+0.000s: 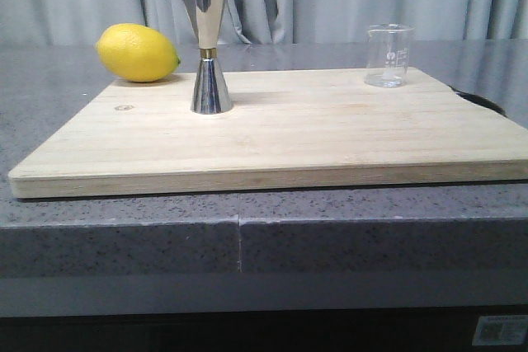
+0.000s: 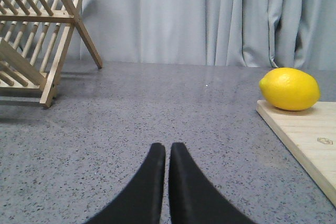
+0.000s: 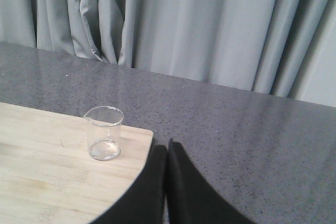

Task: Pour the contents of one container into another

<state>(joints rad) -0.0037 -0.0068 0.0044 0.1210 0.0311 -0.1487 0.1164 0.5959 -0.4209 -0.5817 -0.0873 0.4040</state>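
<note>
Both claws, the left gripper (image 2: 167, 153) and right gripper (image 3: 167, 150), are resting clenched and holding nothing, off the cutting board (image 1: 330, 138). On it, jigger (image 1: 207, 47) and beaker (image 1: 388, 55) are standing upright, well apart; this fits before pouring or afterward.

Steel jigger (image 1: 210, 43) upright mid-board, clear glass beaker (image 1: 388, 56) (apparently empty) upright, far-right corner.

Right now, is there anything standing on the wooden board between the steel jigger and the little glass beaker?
Nothing visible. The shiny steel hourglass jigger and the small clear glass beaker stand apart on the pale wooden cutting board, with bare wood between them. The yellow lemon lies on the jigger's far side, away from the beaker.
</note>
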